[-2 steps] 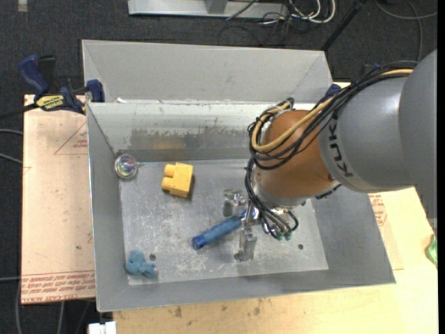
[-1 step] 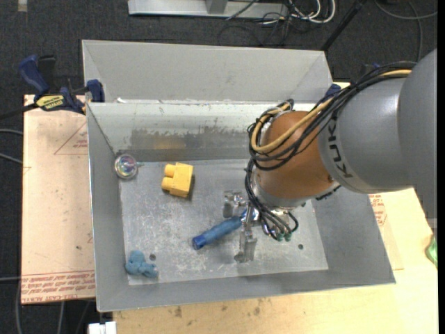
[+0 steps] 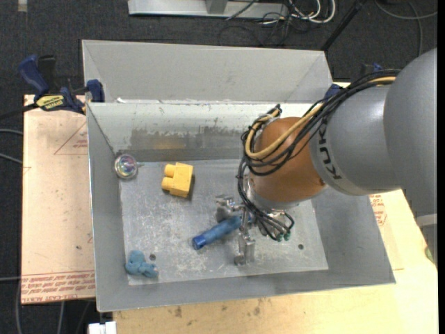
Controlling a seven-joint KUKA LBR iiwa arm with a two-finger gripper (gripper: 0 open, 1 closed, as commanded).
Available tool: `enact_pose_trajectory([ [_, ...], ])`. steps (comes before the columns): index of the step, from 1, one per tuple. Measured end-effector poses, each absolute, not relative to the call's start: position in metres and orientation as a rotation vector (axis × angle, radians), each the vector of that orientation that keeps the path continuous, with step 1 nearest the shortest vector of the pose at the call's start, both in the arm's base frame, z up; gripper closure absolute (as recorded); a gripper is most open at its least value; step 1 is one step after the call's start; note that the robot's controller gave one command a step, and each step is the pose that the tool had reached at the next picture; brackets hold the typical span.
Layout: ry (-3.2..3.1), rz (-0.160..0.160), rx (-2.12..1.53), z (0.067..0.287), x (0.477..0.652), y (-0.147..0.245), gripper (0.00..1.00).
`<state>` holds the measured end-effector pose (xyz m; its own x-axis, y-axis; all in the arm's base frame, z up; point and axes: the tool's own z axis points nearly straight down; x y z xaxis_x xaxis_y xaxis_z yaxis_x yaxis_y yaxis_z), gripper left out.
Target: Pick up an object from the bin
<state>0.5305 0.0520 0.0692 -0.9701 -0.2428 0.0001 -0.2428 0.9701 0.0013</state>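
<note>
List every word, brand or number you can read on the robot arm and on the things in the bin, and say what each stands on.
"KU": black letters on the grey arm, next to its orange cover; the rest of the word cannot be read.
The yellow block, blue rod, small blue lump and shiny ball carry no text that can be seen.

A dark floor is lying around the scene; cables are trailing across it beside a grey metal base.
</note>
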Motion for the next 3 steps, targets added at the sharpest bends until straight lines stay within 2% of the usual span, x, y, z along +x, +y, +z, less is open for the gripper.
enact_pose_trajectory([
  [1, -3.119, -0.005, 0.380, 0.069, 0.531, 0.053, 0.00],
  [2, -3.120, -0.005, 0.380, 0.070, 0.531, 0.052, 1.00],
  [3, -3.128, -0.001, 0.378, 0.171, 0.533, 0.053, 1.00],
])
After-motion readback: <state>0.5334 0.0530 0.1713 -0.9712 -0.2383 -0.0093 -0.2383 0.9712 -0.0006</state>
